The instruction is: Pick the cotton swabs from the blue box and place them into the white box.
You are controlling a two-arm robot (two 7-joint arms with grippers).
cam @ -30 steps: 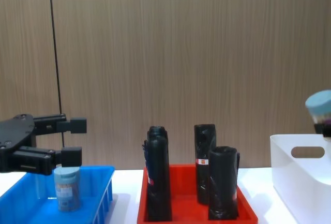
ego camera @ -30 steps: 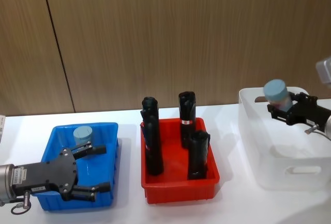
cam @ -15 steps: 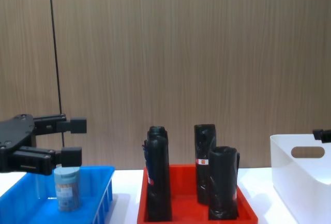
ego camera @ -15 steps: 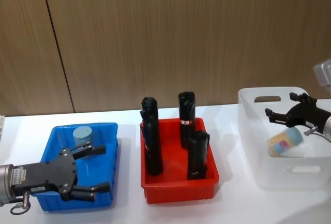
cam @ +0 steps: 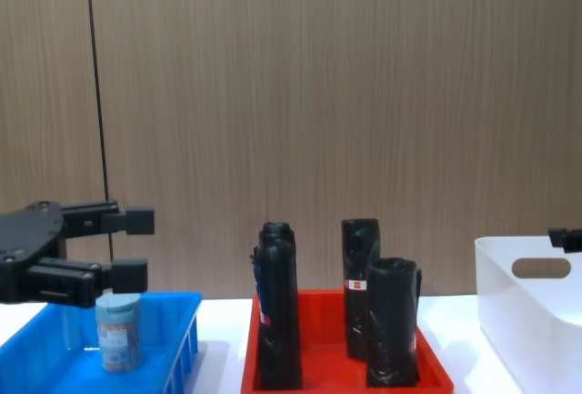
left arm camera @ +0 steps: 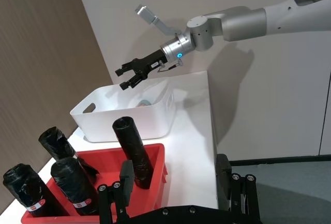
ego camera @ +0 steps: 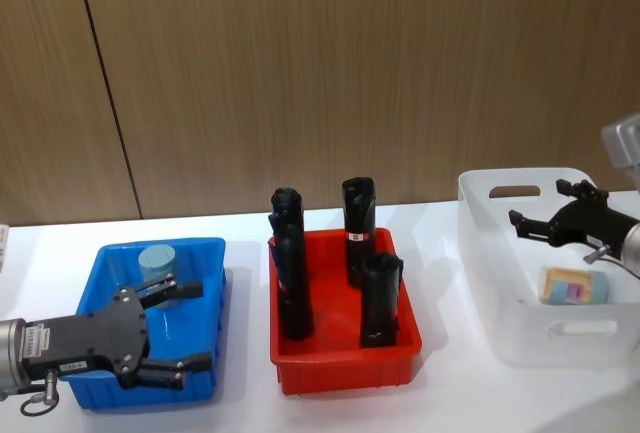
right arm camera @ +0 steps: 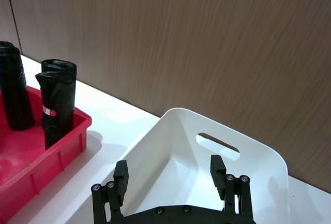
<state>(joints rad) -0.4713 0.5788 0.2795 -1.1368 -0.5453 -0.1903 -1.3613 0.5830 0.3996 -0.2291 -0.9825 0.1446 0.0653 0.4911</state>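
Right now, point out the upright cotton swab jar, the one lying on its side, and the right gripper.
upright cotton swab jar [ego camera: 158, 257]: head view, on its lid.
lying cotton swab jar [ego camera: 572, 286]: head view, on its label.
right gripper [ego camera: 537, 202]: head view, between its open jaws.

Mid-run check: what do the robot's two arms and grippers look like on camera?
Both are black two-finger grippers with flat, screw-studded bodies. The left gripper is mounted on a silver wrist cuff carrying a white printed label and a small metal ring. The right gripper joins a smooth silver-grey arm of rounded tubular segments, with a blue light at its wrist.
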